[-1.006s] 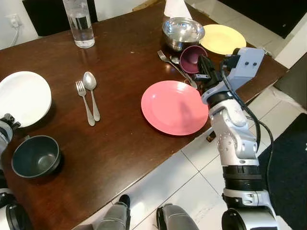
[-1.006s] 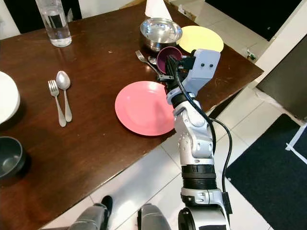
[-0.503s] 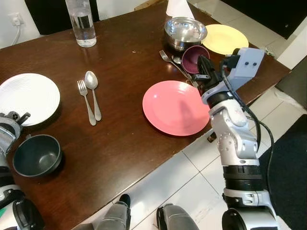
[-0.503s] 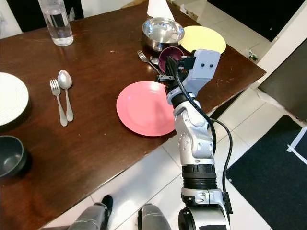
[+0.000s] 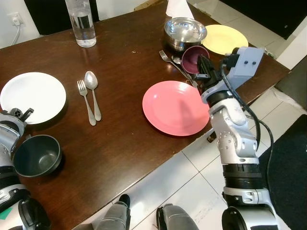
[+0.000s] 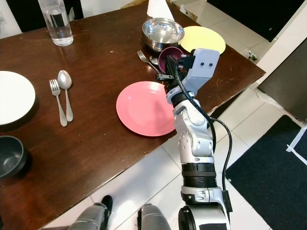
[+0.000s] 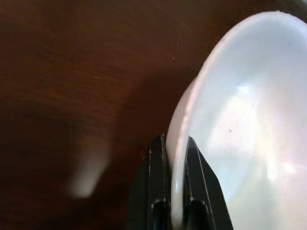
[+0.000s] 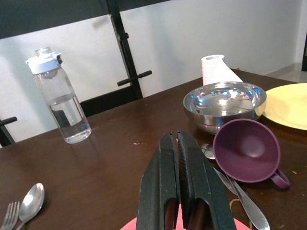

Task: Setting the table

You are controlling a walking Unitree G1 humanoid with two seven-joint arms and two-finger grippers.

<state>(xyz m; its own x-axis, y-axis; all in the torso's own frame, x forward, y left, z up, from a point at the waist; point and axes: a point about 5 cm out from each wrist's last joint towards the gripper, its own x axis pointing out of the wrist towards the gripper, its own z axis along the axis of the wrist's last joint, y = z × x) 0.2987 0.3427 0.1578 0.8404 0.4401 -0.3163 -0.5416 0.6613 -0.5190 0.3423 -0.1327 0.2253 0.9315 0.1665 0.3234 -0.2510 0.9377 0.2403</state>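
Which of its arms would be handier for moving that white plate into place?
Likely the left: the left gripper is shut on the white plate at its rim. The right gripper hovers shut above the pink plate.

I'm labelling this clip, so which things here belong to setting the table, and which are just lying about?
Belonging to the job:
left gripper shut on the white plate
pink plate
yellow plate
grey bowl
fork and spoon
purple cup, lying tipped
steel bowl
right gripper, shut and empty

Lying about:
water bottle
paper roll
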